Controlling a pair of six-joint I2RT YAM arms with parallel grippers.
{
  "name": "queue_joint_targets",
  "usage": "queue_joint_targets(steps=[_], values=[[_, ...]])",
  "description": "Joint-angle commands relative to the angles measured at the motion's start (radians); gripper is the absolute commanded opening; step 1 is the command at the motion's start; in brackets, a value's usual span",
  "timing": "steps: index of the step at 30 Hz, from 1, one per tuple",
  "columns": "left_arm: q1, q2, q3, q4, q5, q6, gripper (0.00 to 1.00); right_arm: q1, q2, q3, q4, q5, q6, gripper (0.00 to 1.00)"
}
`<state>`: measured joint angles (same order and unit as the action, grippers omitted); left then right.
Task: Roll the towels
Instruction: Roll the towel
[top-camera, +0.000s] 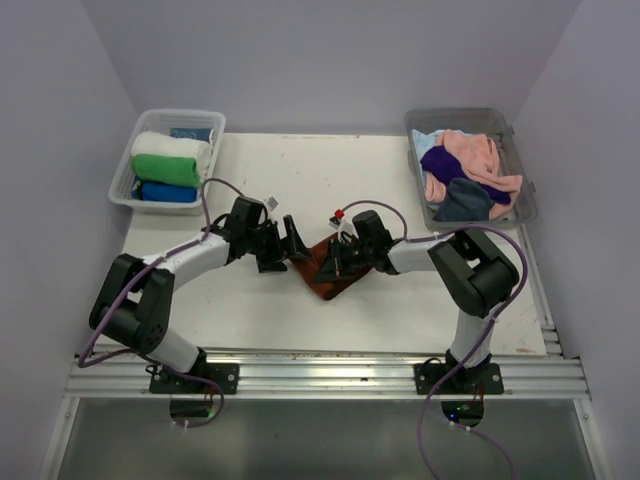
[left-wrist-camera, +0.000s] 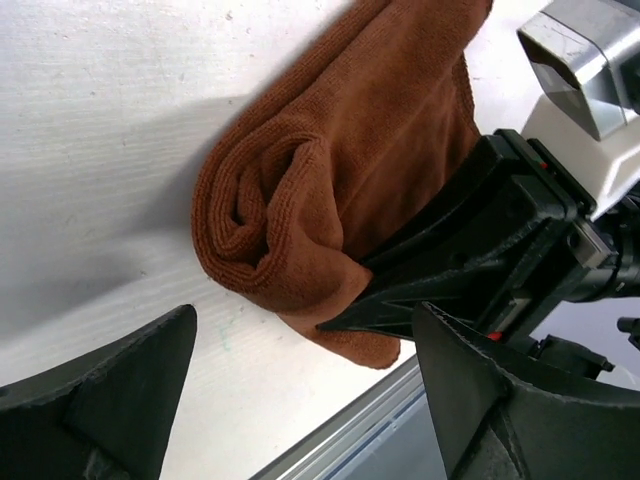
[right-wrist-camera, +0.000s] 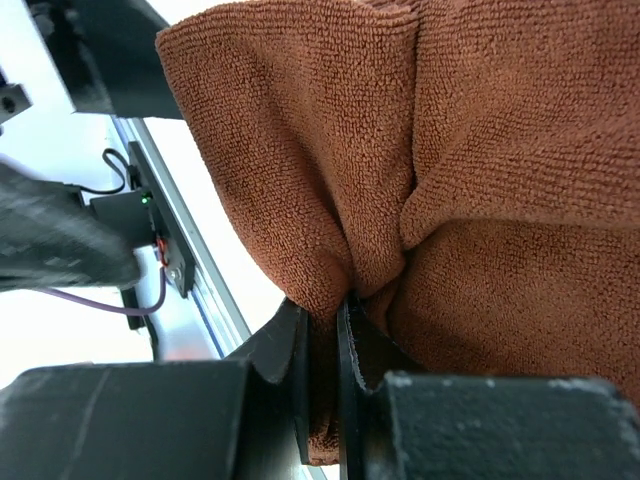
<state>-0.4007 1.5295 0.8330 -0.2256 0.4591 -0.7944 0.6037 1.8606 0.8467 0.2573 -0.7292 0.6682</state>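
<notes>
Right tool (right-wrist-camera: 322, 335) pinches rust-brown towel (left-wrist-camera: 330, 170); left wrist shows its roll.

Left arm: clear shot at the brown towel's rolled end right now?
Probably yes. The left gripper is open, facing the rolled end of the rust-brown towel, nothing between. The right gripper, shut on that towel alongside, leaves little room.

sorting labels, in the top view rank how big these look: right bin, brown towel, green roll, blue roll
1. right bin
2. brown towel and green roll: alike, towel partly covered
3. blue roll, partly hidden
</notes>
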Motion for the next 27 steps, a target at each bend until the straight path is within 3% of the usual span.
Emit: queue_joint_targets(steps=[1,8,11,14,15,17,19,20,23,27], values=[[-0.004,0.043,0.014,0.072,-0.029,-0.023,0.91,0.002,-0.014,0.006,-0.055,-0.012,-0.030,0.00],[-0.004,0.124,0.026,0.117,-0.083,-0.074,0.79,0.002,-0.014,-0.001,-0.073,0.007,-0.053,0.00],[-0.006,0.162,0.035,0.137,-0.097,-0.098,0.65,0.004,-0.021,-0.003,-0.093,0.016,-0.070,0.00],[-0.006,0.192,0.035,0.140,-0.105,-0.115,0.43,0.004,-0.035,0.002,-0.118,0.025,-0.093,0.00],[-0.006,0.199,0.035,0.138,-0.105,-0.121,0.30,0.004,-0.047,0.005,-0.130,0.033,-0.102,0.00],[-0.006,0.198,0.037,0.117,-0.103,-0.127,0.17,0.008,-0.063,0.017,-0.188,0.072,-0.131,0.02],[-0.006,0.187,0.048,0.062,-0.120,-0.129,0.00,0.019,-0.109,0.025,-0.254,0.112,-0.154,0.18],[-0.004,0.184,0.052,0.043,-0.123,-0.129,0.00,0.043,-0.130,0.038,-0.289,0.184,-0.188,0.39],[-0.006,0.170,0.051,-0.004,-0.128,-0.134,0.00,0.109,-0.208,0.077,-0.397,0.301,-0.243,0.62],[-0.009,0.147,0.035,-0.026,-0.129,-0.152,0.00,0.166,-0.251,0.126,-0.447,0.445,-0.266,0.64]])
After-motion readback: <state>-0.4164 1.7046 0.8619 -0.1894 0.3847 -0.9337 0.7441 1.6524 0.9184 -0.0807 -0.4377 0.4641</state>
